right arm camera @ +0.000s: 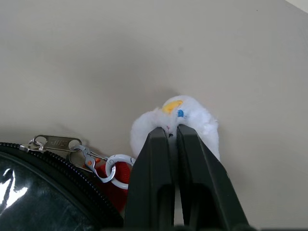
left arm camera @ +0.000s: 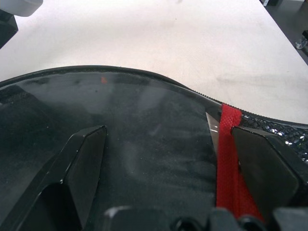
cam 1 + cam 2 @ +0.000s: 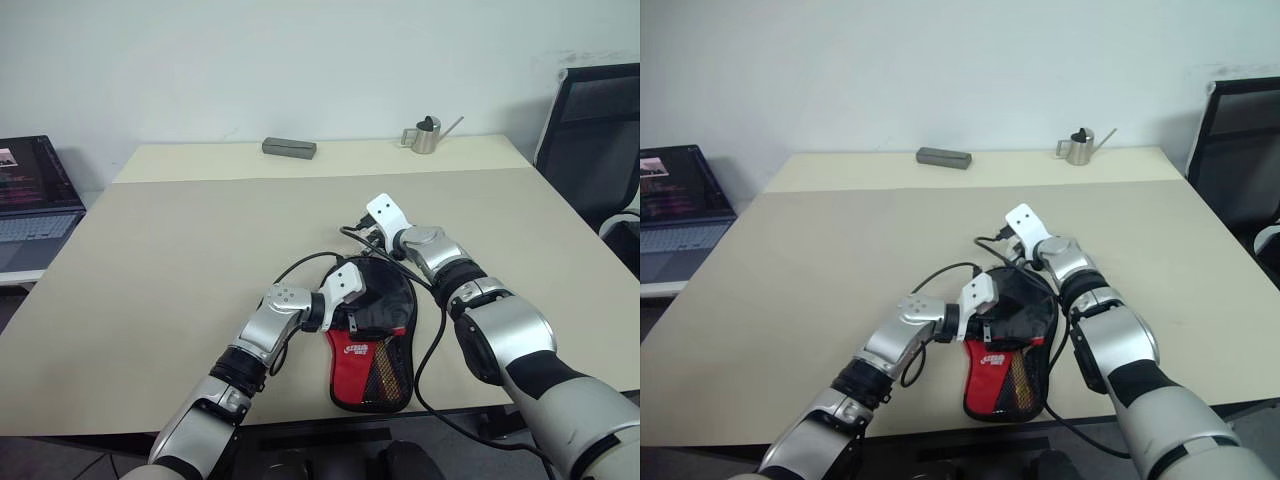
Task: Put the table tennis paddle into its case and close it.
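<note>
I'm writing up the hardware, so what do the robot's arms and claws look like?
Both arms are silver-grey metal shells with black joint bands. Each wrist carries a white plate, and black cables loop off the wrists. The left claw and right claw each have two glossy black, angular fingers.

Both eye views look from the head forward and down over the table [image 3: 150, 260]; they share the same scene, a little shifted sideways. The left wrist view looks along the spread fingers [image 2: 77, 168], very near the case [image 2: 144, 144] between them. The right wrist view looks along the closed fingers [image 1: 154, 183], near a white fluffy charm [image 1: 192, 118] just past their tips.
</note>
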